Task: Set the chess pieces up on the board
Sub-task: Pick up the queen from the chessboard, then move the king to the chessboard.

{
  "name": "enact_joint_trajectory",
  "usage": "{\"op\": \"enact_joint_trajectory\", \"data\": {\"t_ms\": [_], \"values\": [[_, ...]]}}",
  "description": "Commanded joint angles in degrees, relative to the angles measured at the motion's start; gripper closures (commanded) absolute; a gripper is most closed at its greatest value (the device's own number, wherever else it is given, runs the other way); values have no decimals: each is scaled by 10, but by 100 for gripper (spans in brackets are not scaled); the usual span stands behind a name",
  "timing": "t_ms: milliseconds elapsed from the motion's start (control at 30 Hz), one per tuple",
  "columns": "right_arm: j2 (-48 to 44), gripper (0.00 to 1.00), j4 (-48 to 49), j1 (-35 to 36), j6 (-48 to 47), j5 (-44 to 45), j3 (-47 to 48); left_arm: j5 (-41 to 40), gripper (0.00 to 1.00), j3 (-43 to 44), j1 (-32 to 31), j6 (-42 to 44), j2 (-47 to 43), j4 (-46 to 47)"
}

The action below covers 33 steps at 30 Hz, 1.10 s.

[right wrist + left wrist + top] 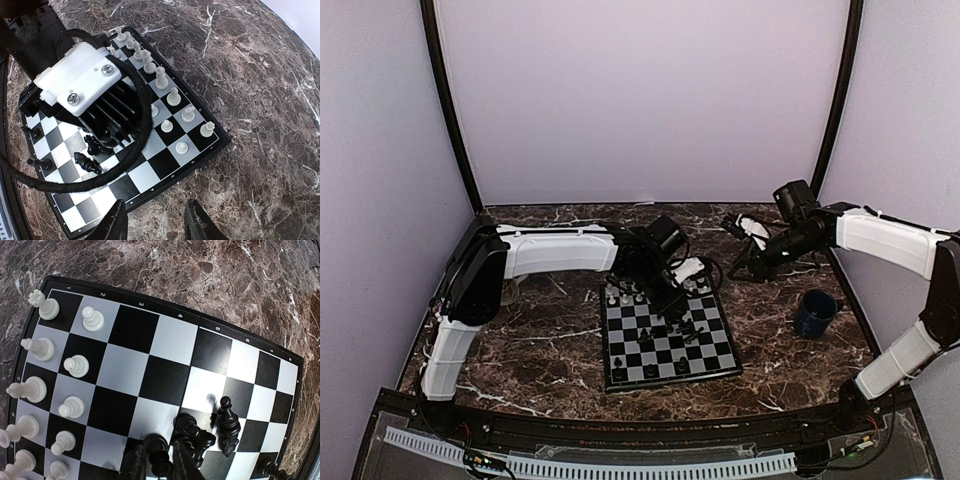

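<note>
I see my left gripper [160,461] clenched on a black pawn [156,445] low over the board [167,337]; my right gripper [156,206] hangs released beside it

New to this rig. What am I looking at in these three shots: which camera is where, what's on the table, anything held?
Two robot arms sit at the near edge of a marble table, each ending in a two-finger gripper. The wide picture comes from a fixed camera above and behind them. The other two come from a camera on each wrist, with its own fingers in view. On the table are a small chessboard and a blue mug. White pieces stand in two rows along one edge; some black pieces stand along the near edge, others are bunched mid-board. The left gripper straddles one of them; whether it pinches it is unclear. The right gripper hangs open and empty off the board's side.
</note>
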Motion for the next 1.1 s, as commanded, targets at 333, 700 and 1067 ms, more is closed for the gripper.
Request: {"op": "enact_joint_trajectory", "data": {"t_ms": [333, 700, 1067], "values": [[-18, 60, 7, -7, 7, -10, -6, 36, 87, 59, -4, -2, -15, -19], [-17, 60, 4, -10, 7, -23, -6, 45, 89, 26, -5, -12, -78, -68], [-25, 59, -58, 107, -59, -27, -37, -20, 91, -161, -5, -38, -237, -29]]}}
